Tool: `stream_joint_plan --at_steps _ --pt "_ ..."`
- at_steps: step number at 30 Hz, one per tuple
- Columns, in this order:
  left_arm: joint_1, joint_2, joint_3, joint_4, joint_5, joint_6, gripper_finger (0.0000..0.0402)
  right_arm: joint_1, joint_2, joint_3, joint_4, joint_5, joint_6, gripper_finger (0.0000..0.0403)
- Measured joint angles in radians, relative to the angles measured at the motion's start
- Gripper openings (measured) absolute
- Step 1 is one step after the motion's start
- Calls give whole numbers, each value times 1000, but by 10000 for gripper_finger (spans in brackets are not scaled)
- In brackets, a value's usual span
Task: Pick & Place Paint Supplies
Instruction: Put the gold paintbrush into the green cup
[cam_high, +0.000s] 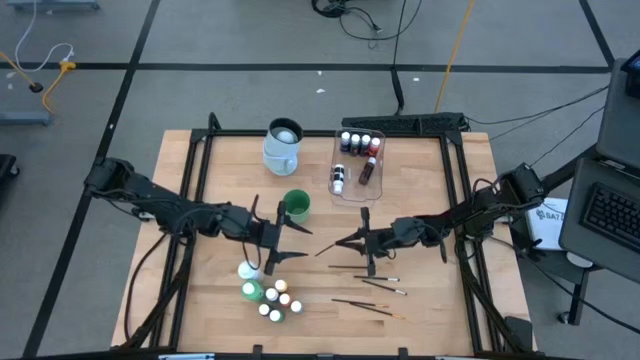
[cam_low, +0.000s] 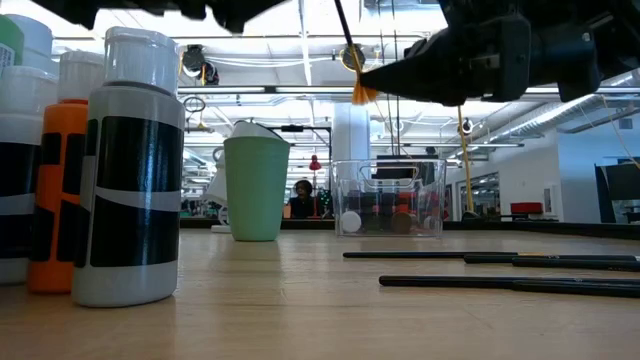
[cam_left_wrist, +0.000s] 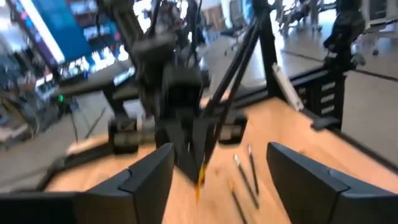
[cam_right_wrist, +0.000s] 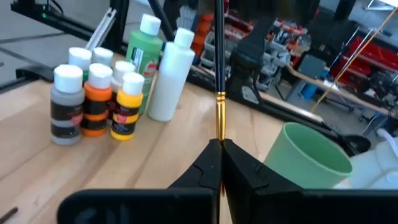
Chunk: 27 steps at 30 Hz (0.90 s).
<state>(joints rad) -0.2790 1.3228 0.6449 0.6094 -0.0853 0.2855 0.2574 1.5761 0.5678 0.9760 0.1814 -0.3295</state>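
Dark-handled brush in right pincer

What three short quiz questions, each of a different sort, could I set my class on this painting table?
1. True or false: the right gripper holds a brush in shut jaws.
2. Multiple choice: the green cup stands (a) inside the clear tub, (b) on the bare table, between the two grippers and nearer the left gripper, (c) on top of the jug.
3. Fill in: the loose brushes lie on the table on the ___ arm's side.

Key: 1 true. 2 b. 3 right.
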Motion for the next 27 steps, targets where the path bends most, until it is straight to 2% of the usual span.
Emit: stream_joint_plan --at_steps 4,11,18,23,27 --pt "-4 0 22 41 43 5 282 -10 0 0 -15 0 19 0" --pt "10 0 52 43 139 -37 285 -9 0 0 -17 0 22 0" --pt "36 37 73 56 111 -25 285 -21 1 0 23 47 60 0" --pt "55 73 73 104 140 -23 283 -21 1 1 9 53 79 0" --pt "68 87 72 125 167 -9 263 -21 1 1 -2 53 86 0"
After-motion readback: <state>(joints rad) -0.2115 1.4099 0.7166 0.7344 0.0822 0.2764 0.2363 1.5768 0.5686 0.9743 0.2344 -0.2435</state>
